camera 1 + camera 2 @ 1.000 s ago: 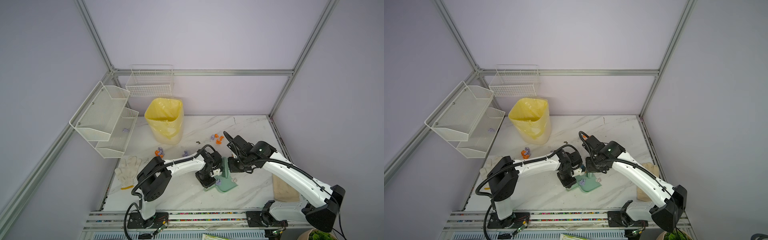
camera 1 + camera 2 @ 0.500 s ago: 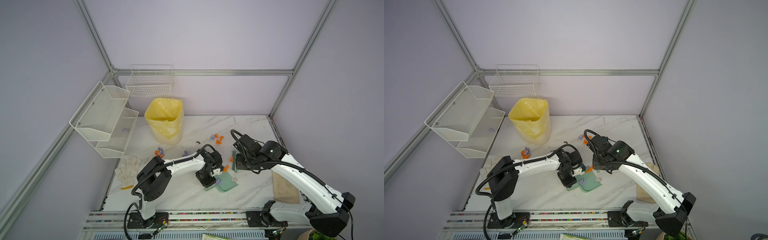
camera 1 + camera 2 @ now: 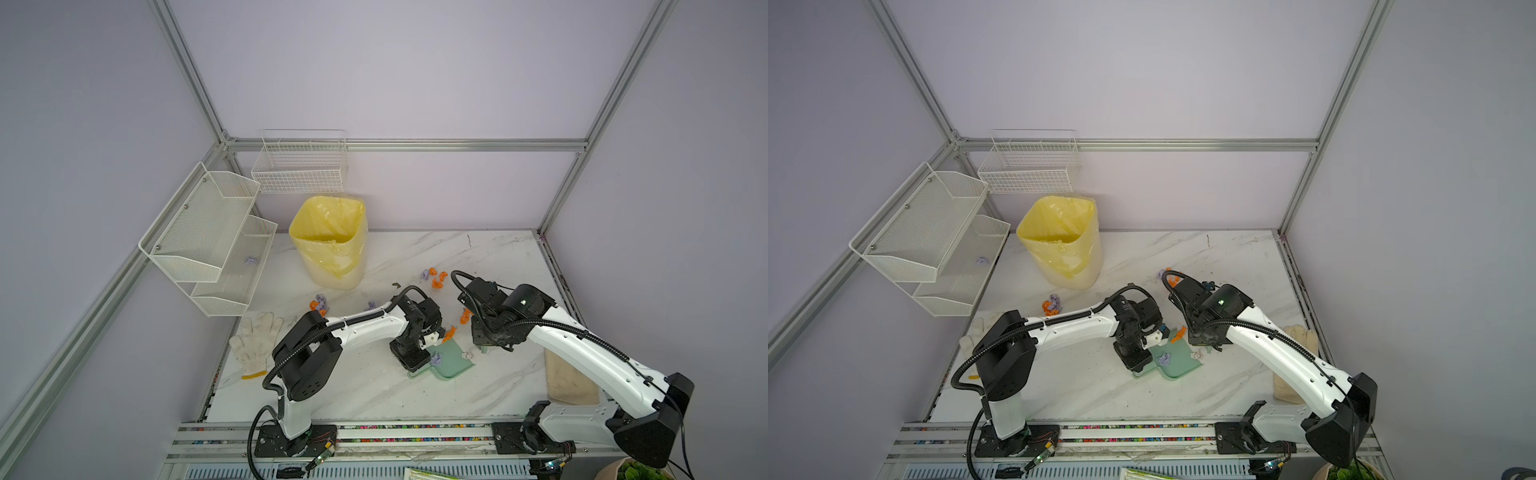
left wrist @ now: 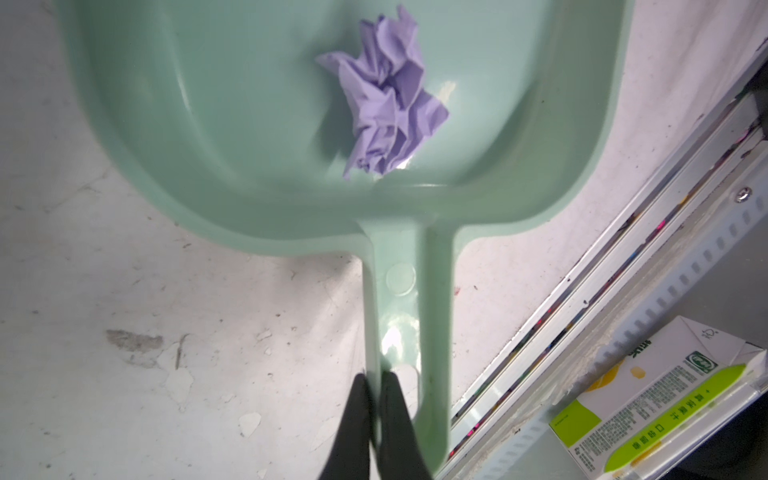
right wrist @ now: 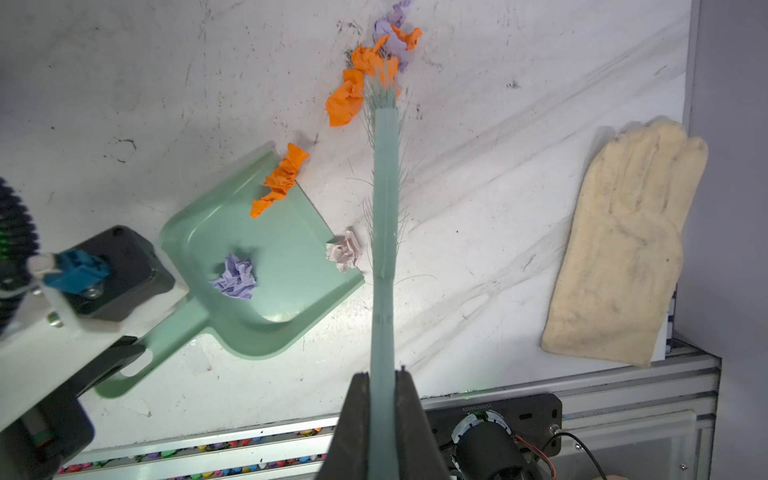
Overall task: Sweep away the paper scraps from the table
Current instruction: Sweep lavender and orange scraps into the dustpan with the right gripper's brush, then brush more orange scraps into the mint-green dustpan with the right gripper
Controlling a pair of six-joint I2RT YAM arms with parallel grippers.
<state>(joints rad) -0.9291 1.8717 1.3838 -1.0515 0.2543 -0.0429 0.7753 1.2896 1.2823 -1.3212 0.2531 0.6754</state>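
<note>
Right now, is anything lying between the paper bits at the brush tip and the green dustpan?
Nothing solid. Bare table lies between the scraps at the brush tip and the dustpan; only another orange scrap sits across the pan's lip, a pale one at its corner.

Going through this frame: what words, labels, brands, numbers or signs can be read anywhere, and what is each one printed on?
On the carton beside the rail, left wrist view: Chinese print on a lime-green band plus small text blocks, upside down, too blurred to quote.
On the same carton: a round green logo, not legible.
On the black plate at the front rail, right wrist view: a serial-like string, upside down, too small to read.
Nothing else shows writing.
</note>
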